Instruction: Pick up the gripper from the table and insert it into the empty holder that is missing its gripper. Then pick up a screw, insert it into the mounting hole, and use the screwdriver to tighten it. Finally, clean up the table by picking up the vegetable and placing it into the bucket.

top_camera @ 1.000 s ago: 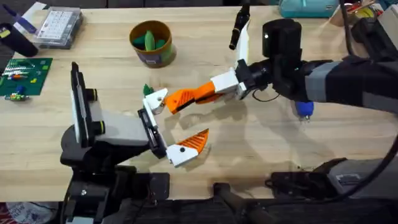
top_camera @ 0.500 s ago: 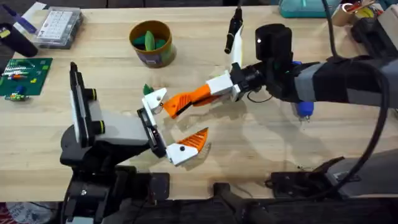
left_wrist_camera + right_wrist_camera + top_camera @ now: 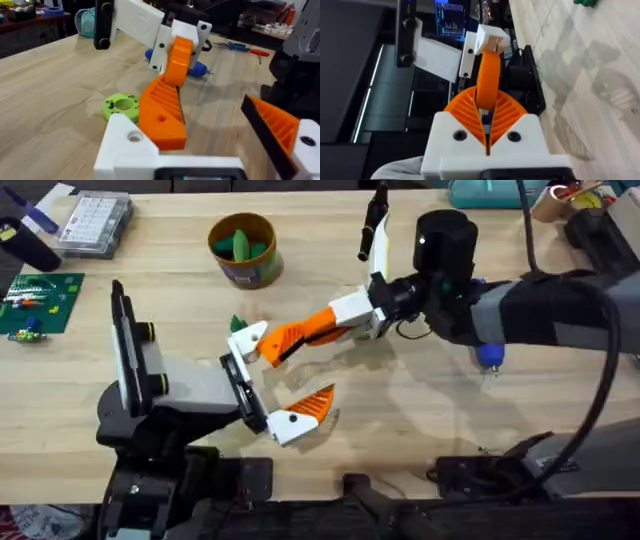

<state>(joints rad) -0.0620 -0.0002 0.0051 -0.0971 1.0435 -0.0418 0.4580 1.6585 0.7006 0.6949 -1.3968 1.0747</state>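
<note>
Okay, overhead first: left gripper (image 3: 285, 375) lies spread wide near table centre, fingers aimed at 3 o'clock; its far finger is the holder (image 3: 250, 340), bare white, and its near finger carries an orange ribbed tip (image 3: 312, 408); spread probably so the bare mount stays reachable; right gripper (image 3: 325, 326) reaches in from 3 o'clock, pressed together on the gripper (image 3: 285, 340), whose end touches the holder; insertion under way, I'd say, not seated; dark green vegetable sits just beside the holder at 11 o'clock; the bucket (image 3: 242, 248) is farther off at 12 o'clock, something green already inside; the screwdriver (image 3: 487, 356) pokes out from under the right arm at 3 o'clock, untouched.

Left wrist: the holder (image 3: 127, 145) shows its small hole; the gripper (image 3: 161, 112) leans against it, tilted, beside the mount rather than on it; right gripper (image 3: 177, 57) pinches its upper end; screwdriver (image 3: 197, 69) lies behind.

Right wrist: right gripper (image 3: 487, 125) pads clamp the gripper (image 3: 487, 82), which runs out to the holder (image 3: 491, 36); needs squaring up, likely.
</note>
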